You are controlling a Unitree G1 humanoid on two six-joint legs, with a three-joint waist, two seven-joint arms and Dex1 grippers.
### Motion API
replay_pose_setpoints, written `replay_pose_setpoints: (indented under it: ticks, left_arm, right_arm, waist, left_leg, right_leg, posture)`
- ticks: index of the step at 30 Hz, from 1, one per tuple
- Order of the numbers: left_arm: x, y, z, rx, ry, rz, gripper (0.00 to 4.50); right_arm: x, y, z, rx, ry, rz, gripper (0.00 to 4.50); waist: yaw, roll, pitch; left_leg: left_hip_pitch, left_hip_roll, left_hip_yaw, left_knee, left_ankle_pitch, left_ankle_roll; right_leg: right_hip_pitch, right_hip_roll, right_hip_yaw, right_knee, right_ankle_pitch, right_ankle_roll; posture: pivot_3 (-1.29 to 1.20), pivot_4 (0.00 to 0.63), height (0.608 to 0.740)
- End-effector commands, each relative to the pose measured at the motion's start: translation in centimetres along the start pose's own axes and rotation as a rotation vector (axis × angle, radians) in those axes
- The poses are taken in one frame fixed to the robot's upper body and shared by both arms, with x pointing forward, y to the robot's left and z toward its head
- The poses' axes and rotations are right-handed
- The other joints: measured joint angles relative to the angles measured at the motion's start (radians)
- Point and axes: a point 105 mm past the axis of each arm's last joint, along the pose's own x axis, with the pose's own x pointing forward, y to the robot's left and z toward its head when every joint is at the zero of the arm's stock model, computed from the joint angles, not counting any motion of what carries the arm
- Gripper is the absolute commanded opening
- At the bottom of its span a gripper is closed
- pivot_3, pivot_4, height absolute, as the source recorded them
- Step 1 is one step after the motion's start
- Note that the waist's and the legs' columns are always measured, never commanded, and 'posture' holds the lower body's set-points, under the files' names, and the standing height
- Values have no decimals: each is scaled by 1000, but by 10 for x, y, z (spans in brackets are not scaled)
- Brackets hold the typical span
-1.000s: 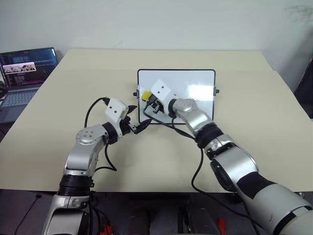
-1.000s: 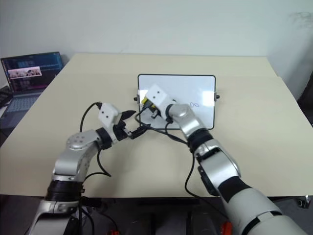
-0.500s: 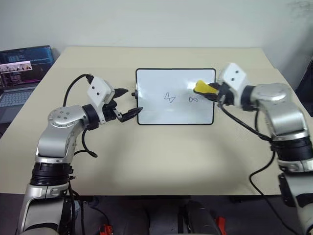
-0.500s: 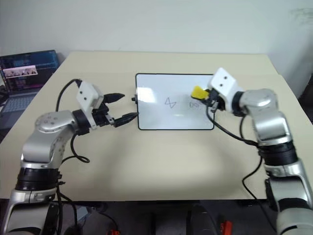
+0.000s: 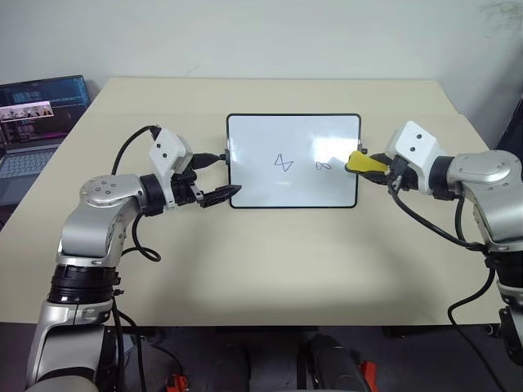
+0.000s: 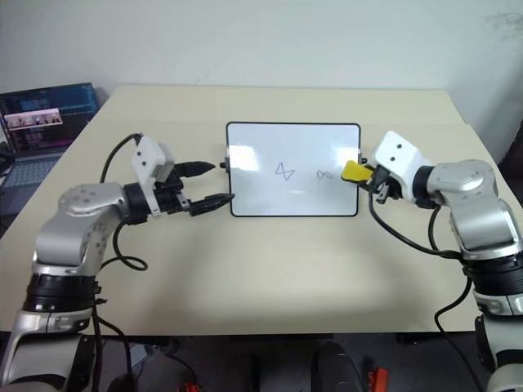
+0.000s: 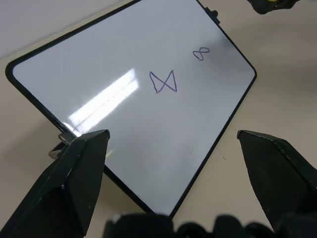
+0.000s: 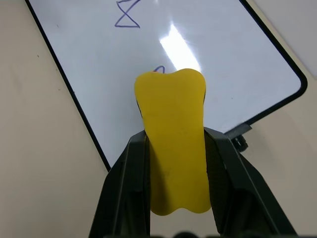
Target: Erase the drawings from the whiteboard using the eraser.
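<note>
Yellow eraser [image 5: 363, 162] sits pinched in the right hand [image 5: 381, 168], now just off the whiteboard's [image 5: 293, 161] right edge, having swung there from the board's left side. Gone is the triangle (the bowtie [image 5: 283, 163] and loop [image 5: 323, 166] remain). Left hand [image 5: 222, 177], fingers spread and empty, has shifted out beside the board's left edge in the air.
</note>
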Motion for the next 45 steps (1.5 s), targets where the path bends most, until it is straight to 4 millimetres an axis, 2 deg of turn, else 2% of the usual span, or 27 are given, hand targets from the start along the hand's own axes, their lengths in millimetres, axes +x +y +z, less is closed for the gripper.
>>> replay_pose_setpoints:
  ticks: [1, 10, 36, 39, 45]
  left_arm:
    - [-14, 8, 14, 33, -24, 27, 4500]
    - [-27, 12, 20, 61, 1, 38, 4500]
    - [-30, 13, 20, 76, 16, 46, 4500]
    - [-30, 13, 19, 76, 17, 45, 4500]
    - [-28, 14, 18, 74, 17, 45, 4500]
  right_arm:
    - [-13, -9, 15, -34, -44, -46, 1123]
    - [-12, -17, 17, -27, -54, -54, 1123]
    - [-12, -18, 14, -29, -48, -41, 1123]
    - [-11, -19, 20, -30, -73, -44, 1123]
    - [11, -8, 69, -22, -247, -38, 1123]
  waist:
    - [0, 0, 0]
    - [1, -1, 0]
    - [1, 0, 0]
    - [1, 0, 0]
    - [-5, 0, 0]
  left_leg:
    - [0, 0, 0, 0, 0, 0]
    - [0, 0, 0, 0, 0, 0]
    - [0, 0, 0, 0, 0, 0]
    - [0, 0, 0, 0, 0, 0]
    - [0, 0, 0, 1, 0, 0]
  right_leg:
    - [0, 0, 0, 0, 0, 0]
    - [0, 0, 0, 0, 0, 0]
    - [0, 0, 0, 0, 0, 0]
    - [0, 0, 0, 0, 0, 0]
    - [0, 0, 0, 2, 0, 0]
  posture:
    - [0, 150, 740]
    - [0, 150, 740]
    - [0, 150, 740]
    - [0, 150, 740]
    - [0, 150, 740]
